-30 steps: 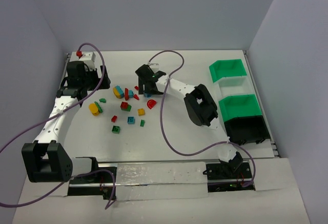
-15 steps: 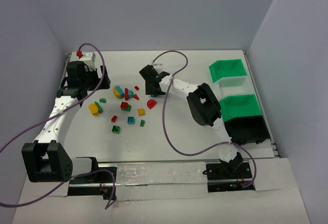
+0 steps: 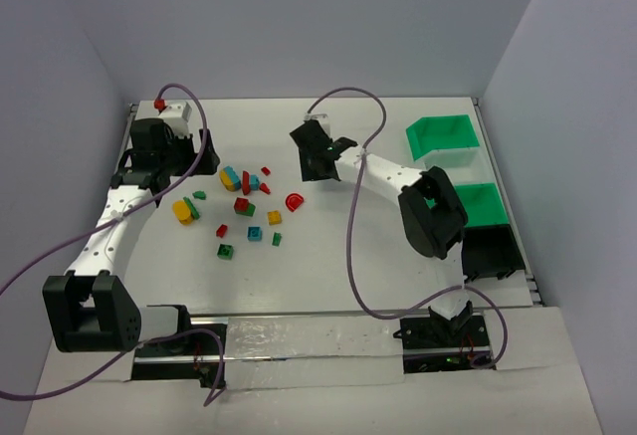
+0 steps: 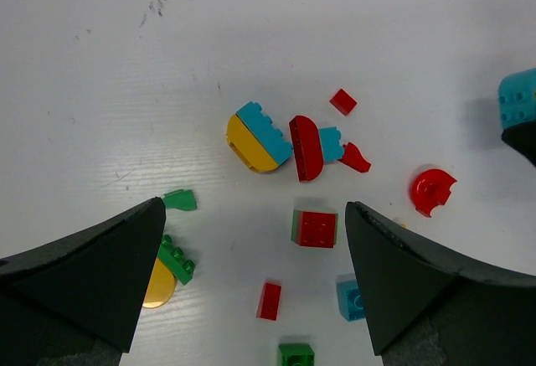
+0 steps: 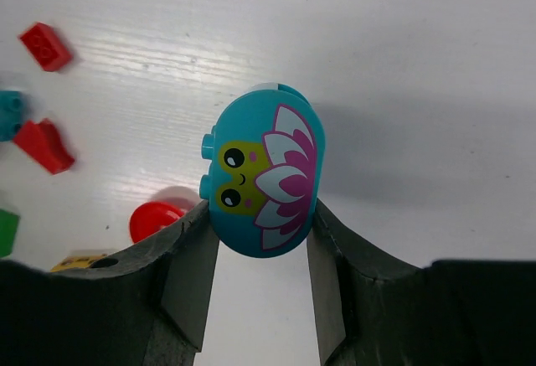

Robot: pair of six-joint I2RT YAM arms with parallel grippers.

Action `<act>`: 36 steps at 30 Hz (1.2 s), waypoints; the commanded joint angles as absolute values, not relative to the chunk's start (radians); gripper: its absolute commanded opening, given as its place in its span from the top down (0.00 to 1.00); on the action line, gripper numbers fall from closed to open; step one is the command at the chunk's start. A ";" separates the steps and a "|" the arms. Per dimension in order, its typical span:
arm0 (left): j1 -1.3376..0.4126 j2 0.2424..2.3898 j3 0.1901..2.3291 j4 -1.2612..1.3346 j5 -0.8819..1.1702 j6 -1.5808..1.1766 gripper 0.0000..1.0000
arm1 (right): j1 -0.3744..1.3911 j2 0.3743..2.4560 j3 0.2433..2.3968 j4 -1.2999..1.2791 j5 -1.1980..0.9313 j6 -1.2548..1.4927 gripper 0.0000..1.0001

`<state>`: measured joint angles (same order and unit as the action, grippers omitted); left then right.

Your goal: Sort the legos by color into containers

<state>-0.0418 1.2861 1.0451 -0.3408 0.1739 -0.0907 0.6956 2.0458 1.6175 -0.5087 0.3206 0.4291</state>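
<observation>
My right gripper (image 5: 260,215) is shut on a blue rounded lego (image 5: 264,182) printed with a frog face and pink petals, held off the table. From above, this right gripper (image 3: 317,156) hangs right of the lego pile. The loose legos lie mid-table: a red half-disc (image 3: 295,199), a yellow-and-blue piece (image 3: 230,177), a red square brick (image 4: 316,228) and a small green brick (image 3: 227,250). My left gripper (image 4: 255,215) is open above the pile with nothing between its fingers. Green containers (image 3: 443,136) (image 3: 485,206) stand at the right edge.
A black bin (image 3: 493,254) sits in front of the green ones, partly behind the right arm's elbow (image 3: 433,218). Purple cables loop over both arms. Grey walls close in the table on three sides.
My right gripper closed on the blue lego, then lifted and carried it right and toward the back, away from the pile. The left arm stayed put.
</observation>
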 commanded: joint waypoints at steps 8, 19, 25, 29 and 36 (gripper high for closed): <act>-0.037 1.304 1.097 -0.336 0.261 -0.064 0.01 | 0.614 1.815 1.584 -0.479 0.315 0.299 0.74; -0.037 1.324 1.117 -0.320 0.294 -0.075 0.01 | 0.278 1.704 1.509 -0.506 0.305 0.289 0.73; -0.037 1.339 1.137 -0.324 0.310 -0.078 0.01 | 0.084 1.752 1.559 -0.517 0.276 0.280 0.72; -0.037 1.341 1.137 -0.324 0.315 -0.079 0.01 | 0.002 1.837 1.656 -0.556 0.239 0.290 0.71; -0.037 1.344 1.134 -0.322 0.318 -0.078 0.01 | -0.073 1.981 1.796 -0.584 0.217 0.285 0.65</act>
